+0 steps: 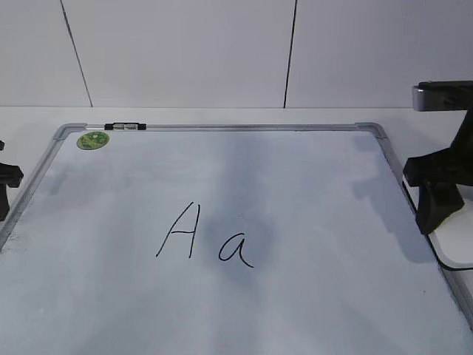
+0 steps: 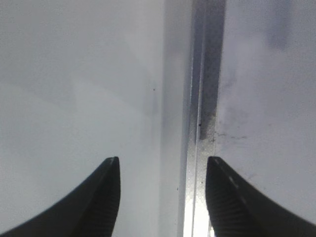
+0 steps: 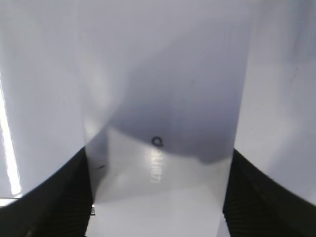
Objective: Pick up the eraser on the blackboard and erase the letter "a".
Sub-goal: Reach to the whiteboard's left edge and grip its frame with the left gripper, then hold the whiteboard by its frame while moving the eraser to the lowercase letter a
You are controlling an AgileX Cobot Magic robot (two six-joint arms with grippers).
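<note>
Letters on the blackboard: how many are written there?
2. A tall capital "A" stands near the middle of the blackboard, and the letter "a" sits just right of it. None seems hidden.

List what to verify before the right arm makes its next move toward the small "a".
1. The eraser sits between the right gripper fingers: ok.
2. Grip firmly closed on it: ok.
3. The letter "a" is whole on the blackboard, not yet wiped: ok.
4. Board surface from the right edge to the "a" is bare: ok.
5. Room to wipe without touching the capital "A" close beside it: cannot tell.
6. The left gripper is open, empty and over the left frame, away from the letters: ok.
</note>
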